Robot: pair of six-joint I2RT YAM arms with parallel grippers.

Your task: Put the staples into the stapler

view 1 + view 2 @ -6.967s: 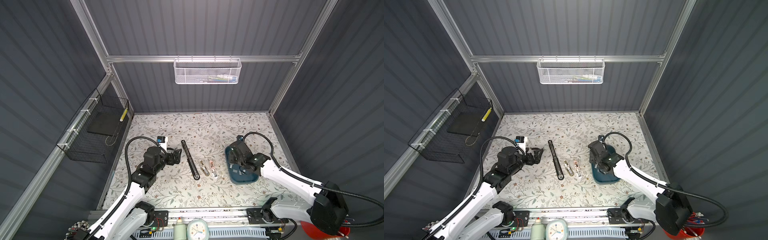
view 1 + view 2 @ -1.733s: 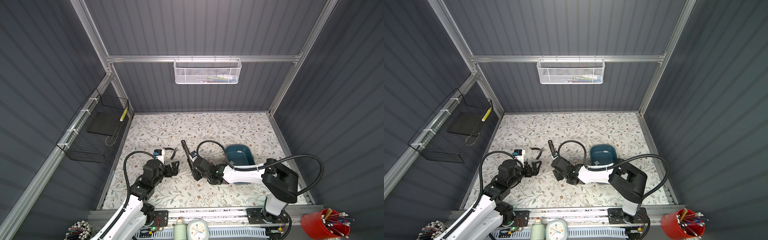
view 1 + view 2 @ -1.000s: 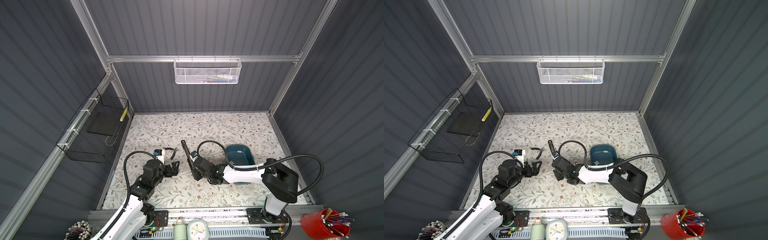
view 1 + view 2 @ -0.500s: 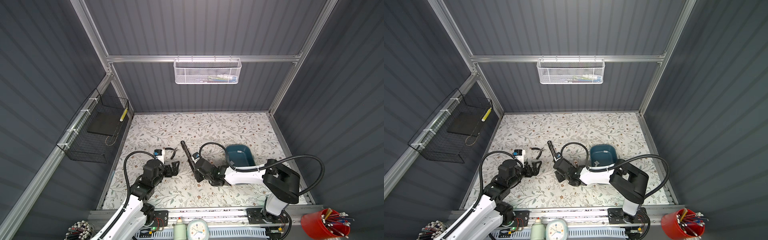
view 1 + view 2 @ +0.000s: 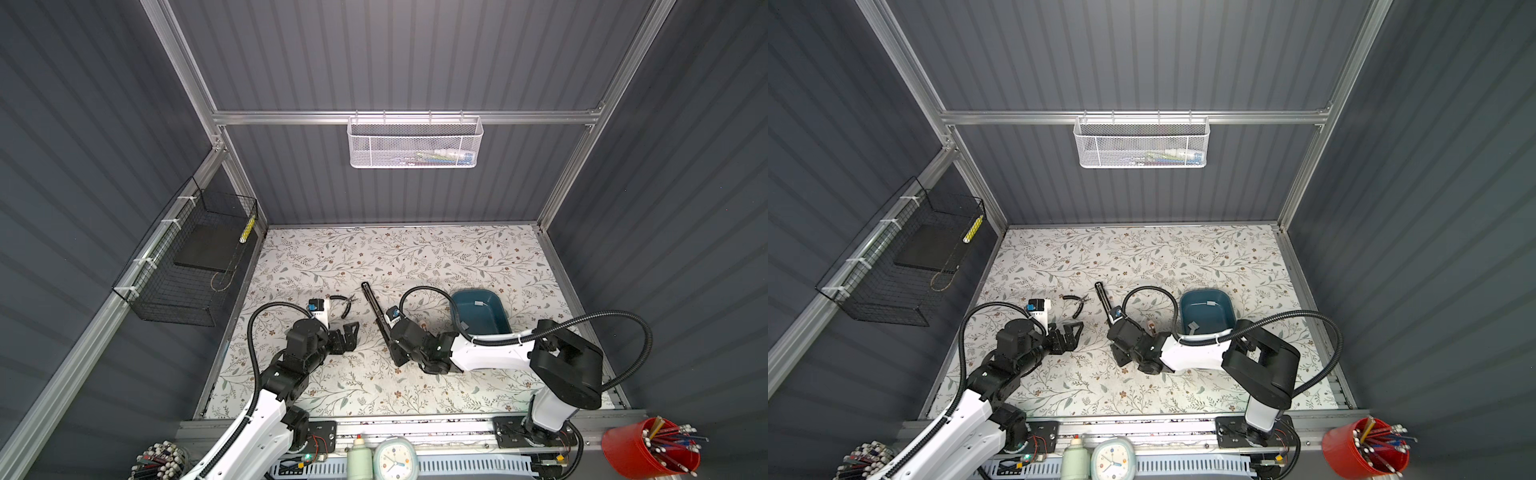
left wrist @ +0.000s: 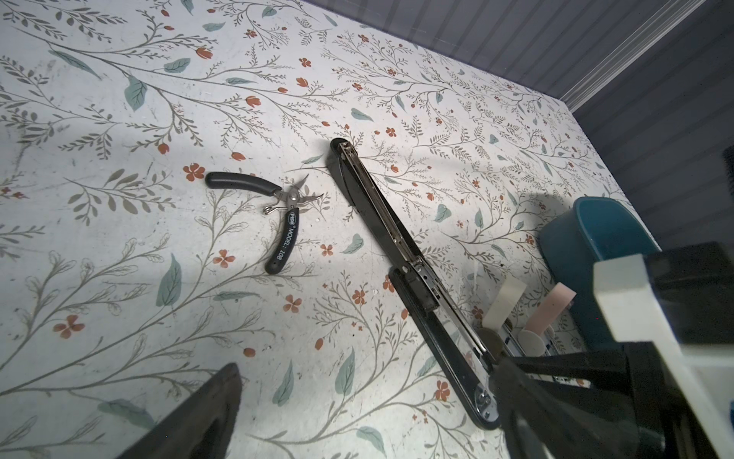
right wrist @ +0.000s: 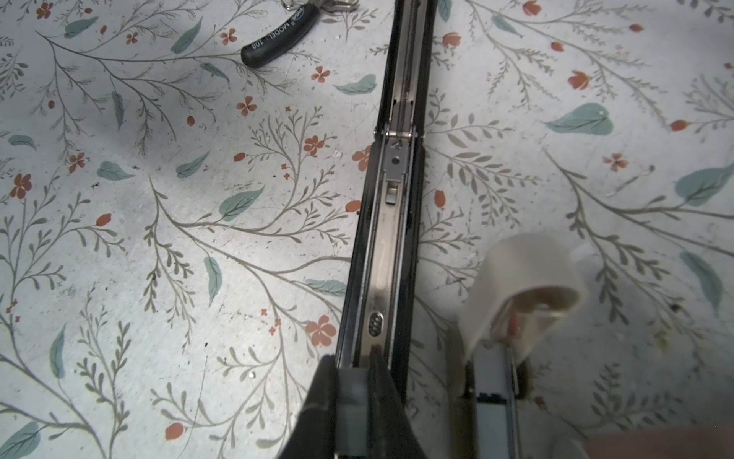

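Note:
The black stapler (image 5: pixel 376 309) (image 7: pixel 393 198) lies opened flat on the floral table, its metal channel facing up. My right gripper (image 7: pixel 351 369) (image 5: pixel 395 360) is shut on a grey strip of staples (image 7: pixel 351 391), held low over the near end of that channel. More staples (image 5: pixel 480 304) lie in the blue tray (image 5: pixel 500 309). My left gripper (image 5: pixel 351 332) (image 6: pixel 365 391) stands open to the left of the stapler, nothing between its fingers.
Black-handled pliers (image 5: pixel 344 302) (image 6: pixel 278 206) lie just left of the stapler's far end. Two small staplers, one white (image 6: pixel 502 302) and one pink (image 6: pixel 550 310), lie between the black stapler and the tray. Wire baskets hang on the back and left walls.
My right gripper has moved left from the tray to the stapler, still shut on the staples. The left arm has moved lower, and the stapler has hardly moved.

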